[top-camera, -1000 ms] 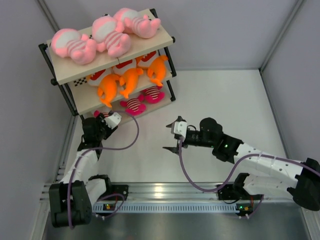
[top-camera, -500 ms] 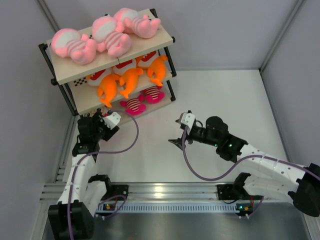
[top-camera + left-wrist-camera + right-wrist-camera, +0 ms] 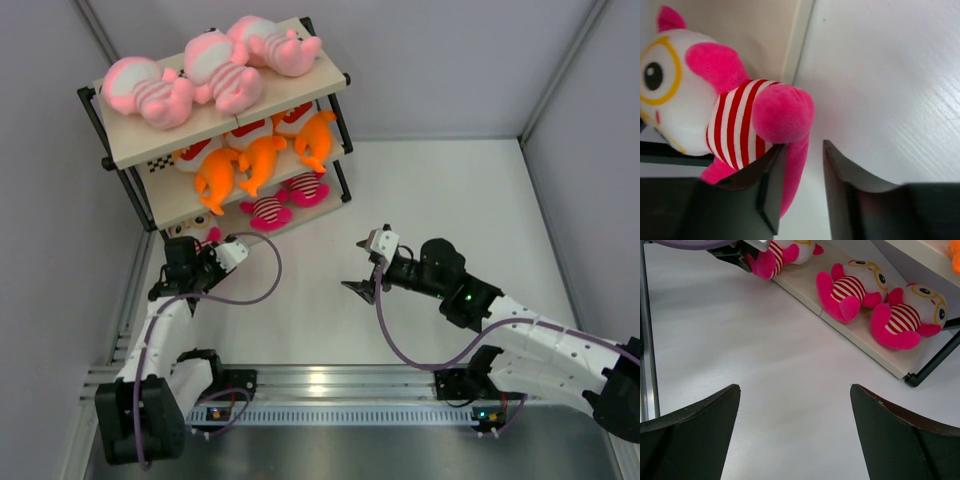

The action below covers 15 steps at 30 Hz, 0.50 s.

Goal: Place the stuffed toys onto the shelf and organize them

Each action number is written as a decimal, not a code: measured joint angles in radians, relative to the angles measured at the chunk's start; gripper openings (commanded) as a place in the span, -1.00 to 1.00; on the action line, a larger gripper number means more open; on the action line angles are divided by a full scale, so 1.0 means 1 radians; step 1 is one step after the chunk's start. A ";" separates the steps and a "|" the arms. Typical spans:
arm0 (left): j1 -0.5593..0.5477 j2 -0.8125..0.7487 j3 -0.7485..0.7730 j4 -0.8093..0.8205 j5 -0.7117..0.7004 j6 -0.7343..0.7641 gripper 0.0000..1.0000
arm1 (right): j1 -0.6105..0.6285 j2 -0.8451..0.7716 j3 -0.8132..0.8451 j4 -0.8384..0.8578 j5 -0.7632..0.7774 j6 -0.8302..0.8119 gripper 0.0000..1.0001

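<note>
Hazard: left fingers (image 3: 771, 186), narrowly parted around leg of magenta-striped toy (image 3: 737, 122), are risking dragging it off shelf (image 3: 130, 148) on retreat; right fingers (image 3: 690, 440) gaping wide.

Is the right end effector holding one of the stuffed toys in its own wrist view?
No, the right end effector is wide open, and only the white table shows in its gap.

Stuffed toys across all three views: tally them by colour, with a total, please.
Pale pink toys: 3
Orange toys: 3
White-headed toys in magenta-striped shirts: 3
Total: 9
</note>
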<state>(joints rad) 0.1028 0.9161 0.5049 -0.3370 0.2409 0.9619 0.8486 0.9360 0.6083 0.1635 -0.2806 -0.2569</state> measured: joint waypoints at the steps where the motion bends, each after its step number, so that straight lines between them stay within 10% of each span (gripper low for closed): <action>1: 0.000 0.027 0.000 -0.001 -0.008 0.008 -0.35 | 0.000 0.000 -0.003 0.001 0.000 0.000 0.83; 15: -0.001 0.196 0.001 0.167 -0.094 0.114 -0.29 | -0.006 0.000 -0.006 0.001 0.004 -0.001 0.84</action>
<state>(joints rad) 0.1020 1.1126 0.5056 -0.1703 0.1467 1.0760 0.8425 0.9360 0.6018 0.1646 -0.2768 -0.2577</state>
